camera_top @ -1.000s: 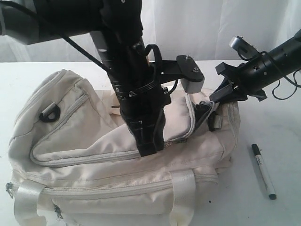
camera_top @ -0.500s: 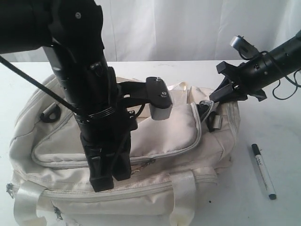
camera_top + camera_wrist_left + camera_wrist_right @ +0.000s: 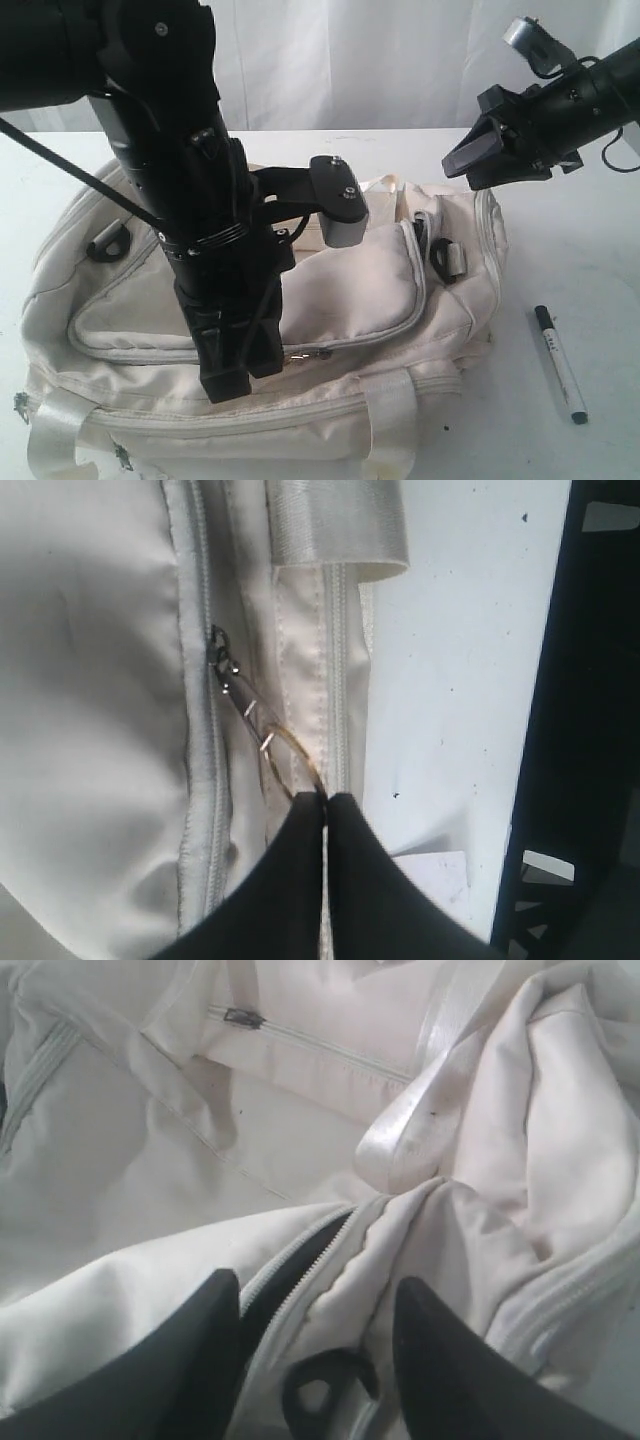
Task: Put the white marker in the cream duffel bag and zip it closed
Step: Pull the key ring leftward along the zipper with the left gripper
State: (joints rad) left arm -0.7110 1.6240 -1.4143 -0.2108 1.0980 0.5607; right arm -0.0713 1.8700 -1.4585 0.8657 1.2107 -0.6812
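Note:
The cream duffel bag (image 3: 360,270) lies across the table, and the main zipper (image 3: 300,1260) at its right end is still parted a little. In front of the bag's middle, my left gripper (image 3: 240,380) points down onto it. The left wrist view shows that gripper (image 3: 325,800) shut on the metal ring zipper pull (image 3: 300,748), beside the pale zipper track of the bag (image 3: 90,680). My right gripper (image 3: 458,172) hovers open above the bag's right end; its fingers (image 3: 215,1305) straddle the parted zipper without touching the bag (image 3: 120,1160). The white marker (image 3: 560,365) lies on the table, right of the bag.
A black plastic buckle (image 3: 442,255) and a webbing handle (image 3: 430,1090) sit at the bag's right end. Another black ring (image 3: 105,240) is on the left end. White table (image 3: 560,260) shows to the right, around the marker. A pale curtain hangs behind.
My left gripper slid left along the bag's front with the ring pull, then stopped. My right gripper let go of the bag's right end, opened and rose.

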